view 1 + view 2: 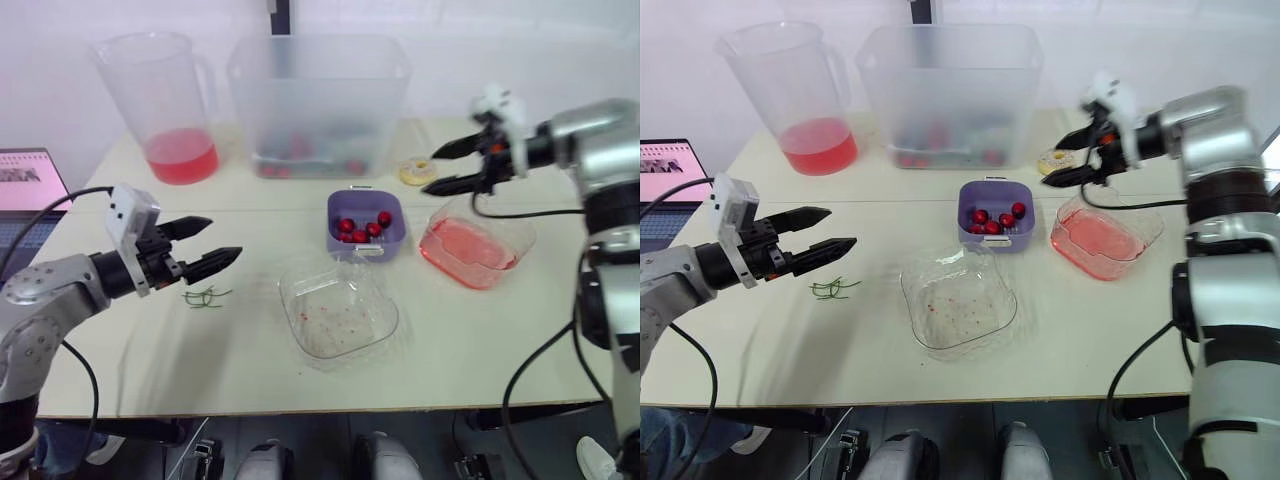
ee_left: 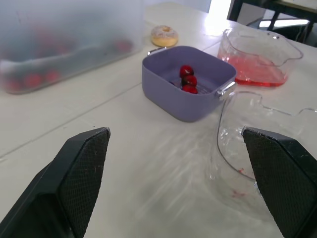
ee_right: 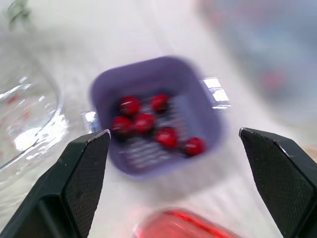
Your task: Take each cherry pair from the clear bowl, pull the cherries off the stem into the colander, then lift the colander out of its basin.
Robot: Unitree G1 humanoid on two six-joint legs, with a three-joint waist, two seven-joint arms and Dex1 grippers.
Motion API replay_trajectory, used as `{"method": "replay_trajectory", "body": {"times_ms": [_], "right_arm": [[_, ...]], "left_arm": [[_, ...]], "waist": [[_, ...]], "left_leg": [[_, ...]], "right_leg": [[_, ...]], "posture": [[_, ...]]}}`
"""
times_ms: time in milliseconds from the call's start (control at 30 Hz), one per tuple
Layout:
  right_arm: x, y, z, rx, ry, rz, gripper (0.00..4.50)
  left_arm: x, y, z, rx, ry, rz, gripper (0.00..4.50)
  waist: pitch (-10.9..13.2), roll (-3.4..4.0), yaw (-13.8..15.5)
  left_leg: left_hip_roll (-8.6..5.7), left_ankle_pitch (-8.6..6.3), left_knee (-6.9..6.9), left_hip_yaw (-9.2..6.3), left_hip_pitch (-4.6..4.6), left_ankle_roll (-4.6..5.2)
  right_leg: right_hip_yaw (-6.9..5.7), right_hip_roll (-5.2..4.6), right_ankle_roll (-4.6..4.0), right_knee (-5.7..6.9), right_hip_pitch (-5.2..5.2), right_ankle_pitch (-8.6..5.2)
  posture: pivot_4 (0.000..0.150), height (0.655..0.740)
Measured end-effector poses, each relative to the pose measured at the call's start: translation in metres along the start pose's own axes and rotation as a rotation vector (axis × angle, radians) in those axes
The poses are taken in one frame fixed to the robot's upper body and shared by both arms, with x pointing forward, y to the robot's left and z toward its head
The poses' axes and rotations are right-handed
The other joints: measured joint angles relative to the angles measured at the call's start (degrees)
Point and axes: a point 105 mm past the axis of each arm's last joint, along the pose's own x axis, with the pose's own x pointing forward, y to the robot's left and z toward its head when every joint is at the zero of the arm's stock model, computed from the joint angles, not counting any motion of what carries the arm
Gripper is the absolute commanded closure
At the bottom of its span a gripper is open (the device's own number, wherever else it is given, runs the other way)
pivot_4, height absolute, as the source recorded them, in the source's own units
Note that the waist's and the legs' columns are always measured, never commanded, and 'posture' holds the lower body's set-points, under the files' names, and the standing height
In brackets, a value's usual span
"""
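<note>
No text, label, brand or number can be read. The laptop screen (image 1: 30, 176), left of the left claw (image 1: 225, 238), carries marks too small to read.

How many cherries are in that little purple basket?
6 cherries lie in the purple colander: five bunched in the middle of its floor, one slightly apart towards a corner. The near wall might hide another.

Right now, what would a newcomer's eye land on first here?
The red cherries in the purple colander at mid-table stand out first, with the clear bowl just in front holding only red flecks. A clear basin of red liquid sits to the colander's right, and green stems lie near the open left gripper.
</note>
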Motion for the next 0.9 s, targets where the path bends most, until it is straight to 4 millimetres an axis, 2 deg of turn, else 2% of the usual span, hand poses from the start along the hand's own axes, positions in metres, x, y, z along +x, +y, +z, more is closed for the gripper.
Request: {"method": "replay_trajectory", "body": {"times_ms": [67, 167, 267, 333, 433, 533, 700, 900], "right_arm": [[-0.025, -0.007, -0.009, 0.032, -0.068, -0.099, 0.06], [-0.055, -0.005, -0.057, 0.166, -0.054, -0.223, 0.06], [-0.064, 0.022, -0.097, 0.2, -0.086, -0.252, 0.06], [-0.074, 0.032, -0.111, 0.229, -0.108, -0.297, 0.06], [-0.097, 0.04, -0.112, 0.2, -0.148, -0.388, 0.06], [-0.107, 0.055, -0.12, 0.178, -0.123, -0.407, 0.06], [-0.103, 0.078, -0.141, 0.191, -0.044, -0.364, 0.06], [-0.097, 0.086, -0.134, 0.169, -0.059, -0.328, 0.06]], "left_arm": [[-0.003, 0.004, -0.001, 0.054, 0.009, 0.021, 0.0], [-0.012, 0.017, -0.01, 0.097, 0.05, 0.07, 0.0], [-0.015, 0.024, -0.018, 0.104, 0.064, 0.074, 0.0], [-0.017, 0.029, -0.025, 0.096, 0.076, 0.076, 0.0], [-0.019, 0.032, -0.035, 0.075, 0.098, 0.069, 0.0], [-0.021, 0.034, -0.048, 0.05, 0.116, 0.077, 0.0], [-0.021, 0.03, -0.056, 0.03, 0.128, 0.054, 0.0], [-0.018, 0.021, -0.05, 0.041, 0.118, 0.016, 0.0]], "waist": [[0.0, -0.04, 0.0], [0.0, -0.03, 0.5], [0.0, 0.0, 0.5], [0.0, 0.19, 0.6], [0.0, 0.24, 0.4], [0.0, 0.21, 0.3], [0.0, 0.21, 0.4], [0.0, 0.21, 0.6]], "left_leg": [[0.05, 0.0, -0.01, 0.01, 0.0, 0.0], [0.02, 0.0, -0.03, 0.07, 0.03, 0.0], [0.05, 0.0, 0.02, 0.06, 0.09, 0.0], [0.01, 0.0, 0.03, 0.13, 0.11, 0.01], [0.05, 0.0, 0.01, 0.11, 0.17, 0.01], [0.07, 0.0, -0.01, 0.09, 0.19, 0.02], [0.06, -0.01, 0.01, 0.09, 0.2, 0.03], [0.05, -0.01, 0.03, 0.06, 0.21, 0.04]], "right_leg": [[-0.01, -0.01, 0.0, -0.04, 0.02, 0.0], [-0.04, -0.03, 0.0, -0.06, 0.09, 0.0], [-0.04, -0.03, 0.0, 0.04, 0.13, 0.0], [0.01, -0.05, 0.01, 0.09, 0.1, 0.0], [0.04, -0.01, 0.01, 0.11, 0.11, 0.0], [0.04, 0.0, 0.01, 0.07, 0.16, 0.0], [0.06, -0.01, 0.01, 0.09, 0.17, 0.0], [0.06, -0.01, 0.01, 0.08, 0.2, 0.0]], "posture": [[0.15, 0.6863], [0.15, 0.6863], [0.15, 0.6863], [0.15, 0.6863], [0.15, 0.6863], [0.15, 0.6863], [0.15, 0.6863], [0.15, 0.6863]]}}
